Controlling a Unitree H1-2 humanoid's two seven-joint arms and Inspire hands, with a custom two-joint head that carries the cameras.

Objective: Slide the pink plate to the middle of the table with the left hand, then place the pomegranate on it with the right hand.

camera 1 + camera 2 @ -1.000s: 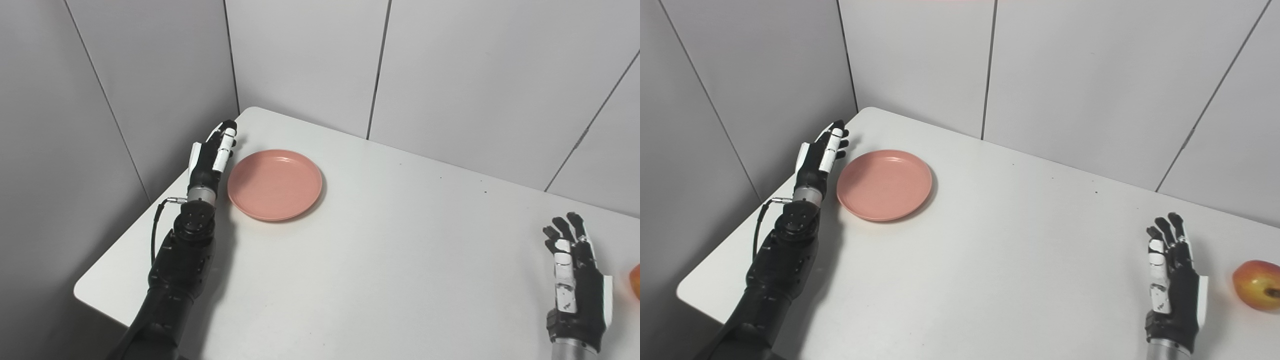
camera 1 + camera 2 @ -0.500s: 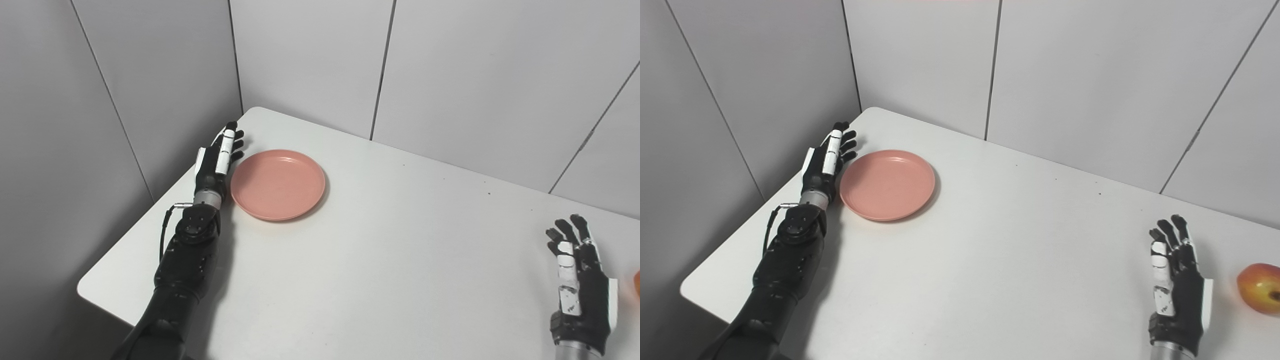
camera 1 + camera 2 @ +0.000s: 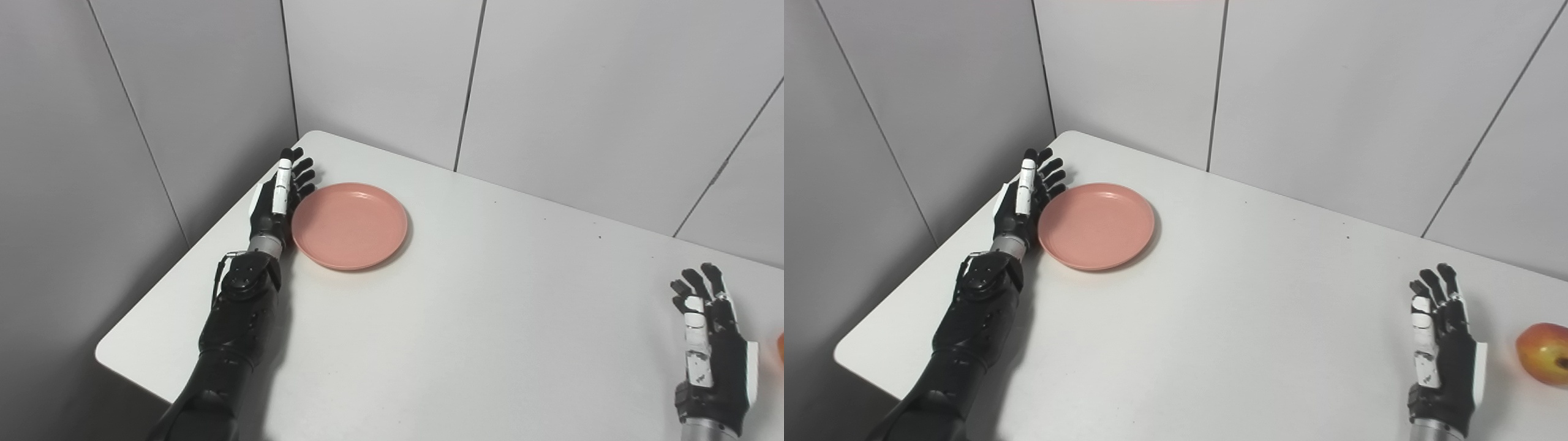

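The left arm enters from the near left and extends toward the far left corner of the white bench (image 3: pixel 490 318), forearm low over the surface. The left hand (image 3: pixel 277 199) stands on edge, palm facing right toward the pink plate (image 3: pixel 349 224), with its fingers (image 3: pixel 297 177) straight, slightly fanned and pointing toward the far corner. The palm side of the hand lies against the plate's left rim, or just beside it; actual contact cannot be confirmed from either view. The hand holds nothing. The pink plate rests flat on the bench in the far left area, well left of the bench's middle, and it is empty. The right arm enters from the near right edge. The right hand (image 3: pixel 1442 352) is upright over the near right part of the bench, its thumb edge toward the camera, fingers (image 3: pixel 1433 288) extended, spread apart and pointing away toward the far side; it holds nothing. The pomegranate (image 3: pixel 1542 353), a round red-and-yellow fruit, sits on the bench at the near right, just to the right of the right hand and apart from it, with a narrow strip of bench visible between the hand's white side panel and the fruit. In the left eye view only a sliver of the fruit shows at the right edge. The pomegranate and the pink plate are well apart, at opposite sides of the bench.
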